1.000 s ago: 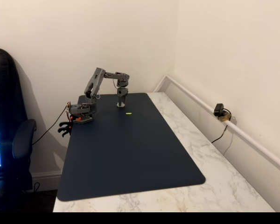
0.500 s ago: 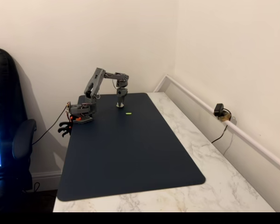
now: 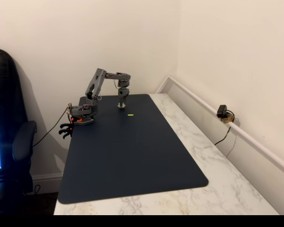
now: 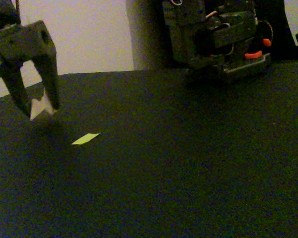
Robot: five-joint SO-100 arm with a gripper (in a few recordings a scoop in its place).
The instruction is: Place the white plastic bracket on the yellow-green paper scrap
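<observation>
In a fixed view my grey gripper hangs at the upper left, pointing down, just above the dark mat. Its two fingers are shut on the white plastic bracket, a small off-white chunk at the fingertips. The yellow-green paper scrap lies flat on the mat, a short way right of and nearer than the bracket. In the other fixed view the gripper is at the far end of the mat, and the scrap is a tiny bright fleck just in front of it to the right.
The arm's base is clamped at the mat's far left corner, with a cable running off to the left. The dark blue mat covers most of a marble table. A small camera sits by the right wall. A dark chair stands at the left.
The gripper has risen slightly and drawn a little toward the far end of the mat, still holding the bracket. The paper scrap has not moved.
</observation>
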